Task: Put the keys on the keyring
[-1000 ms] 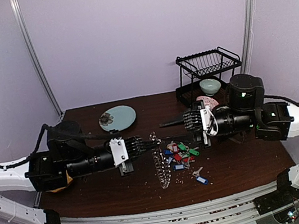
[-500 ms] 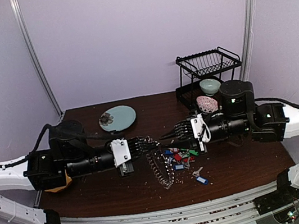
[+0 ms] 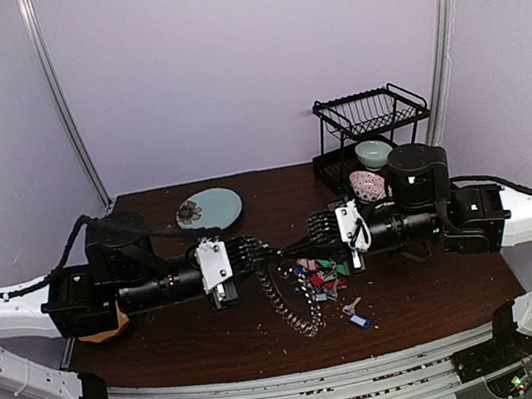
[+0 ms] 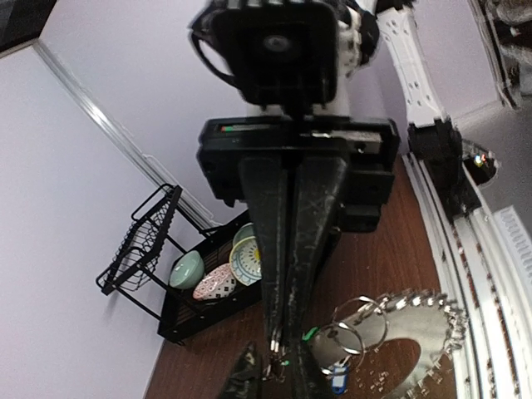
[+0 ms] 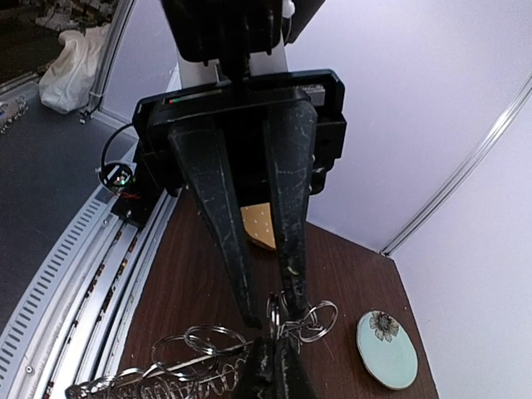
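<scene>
The keyring [image 3: 295,301] hangs as a spiky loop from where the two grippers meet above the table. My left gripper [image 3: 257,252] has its fingers apart around the keyring's top, and a cluster of small split rings [image 5: 299,316] rests against one fingertip [image 5: 293,301]. My right gripper [image 3: 304,245] reaches between those fingers and is shut on the split rings of the keyring [image 5: 166,378]. The keys [image 3: 322,275] with blue, red and green tags lie in a pile under the right gripper. One blue-tagged key [image 3: 358,321] lies apart, nearer the front.
A teal plate [image 3: 209,209] lies at the back left. A black dish rack [image 3: 369,117] with patterned bowls [image 3: 369,183] stands at the back right, just behind the right arm. A yellow object [image 3: 106,329] sits under the left arm.
My right gripper has moved left to meet the left gripper and closed on the keyring's top. The keyring's lower part has swung to the right.
</scene>
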